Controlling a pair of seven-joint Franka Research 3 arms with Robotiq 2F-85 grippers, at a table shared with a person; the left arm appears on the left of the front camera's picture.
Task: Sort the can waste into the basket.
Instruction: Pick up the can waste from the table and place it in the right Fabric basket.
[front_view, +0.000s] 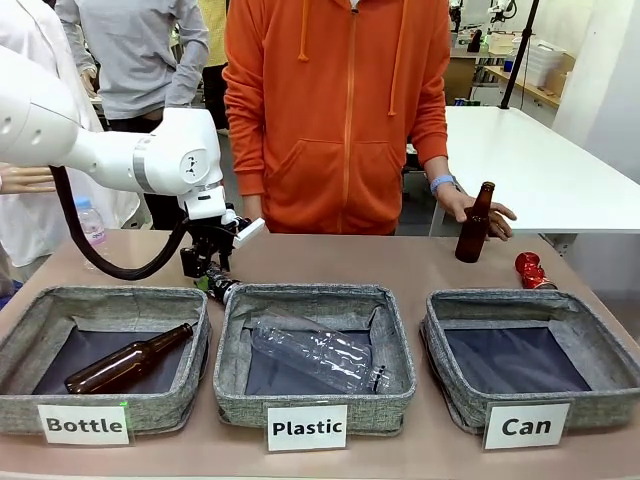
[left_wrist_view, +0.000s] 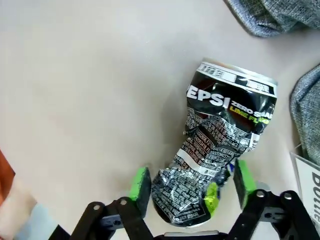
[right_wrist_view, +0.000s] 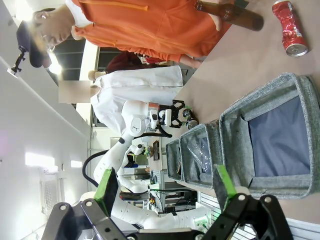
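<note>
Left wrist view: the left hand (left_wrist_view: 192, 181) is clenched on the crushed dark can (left_wrist_view: 225, 125), one green pad (left_wrist_view: 141, 182) pressed on each side of its lower end, over the bare surface (left_wrist_view: 75, 100). Front view: this hand (front_view: 212, 272) and can (front_view: 222, 287) sit just behind the gap between the Bottle basket (front_view: 110, 300) and the Plastic basket (front_view: 310, 295), well apart from the Can basket (front_view: 450, 390). The red can (front_view: 530, 270) lies on the surface beyond the Can basket's far right corner, near a brown bottle (front_view: 474, 225) held upright by a person (front_view: 340, 120). Right wrist view: the right hand (right_wrist_view: 165, 185) is released, with nothing between its fingers.
</note>
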